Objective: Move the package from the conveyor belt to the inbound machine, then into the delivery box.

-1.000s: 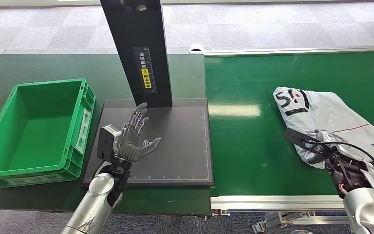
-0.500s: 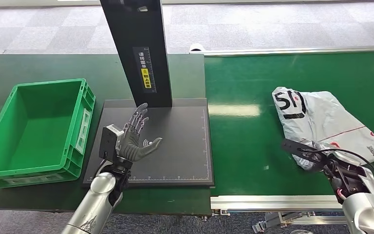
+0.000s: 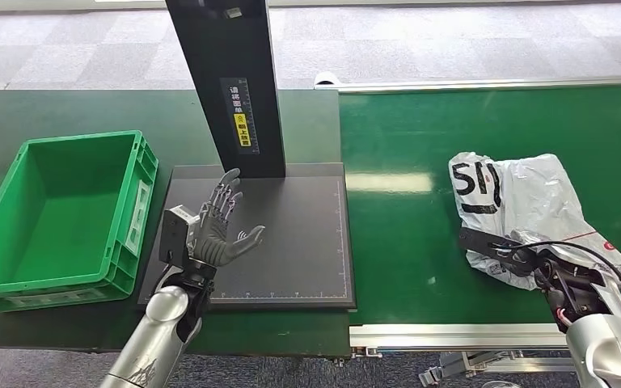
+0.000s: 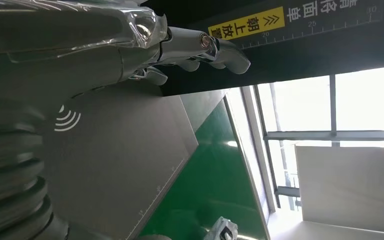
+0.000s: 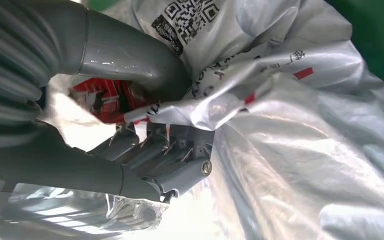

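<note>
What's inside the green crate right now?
Nothing: the green crate shows a bare floor in the head view. Its near wall hides only a thin strip of that floor.

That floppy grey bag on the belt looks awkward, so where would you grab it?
At its near crumpled edge, coming from the robot's side. The package lies flat and slack, so only a raised fold gives purchase. The right hand is pinching such a fold between thumb and fingers.

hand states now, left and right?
Left hand: open, holding nothing, above the scanner plate.
Right hand: gripping the package.
</note>
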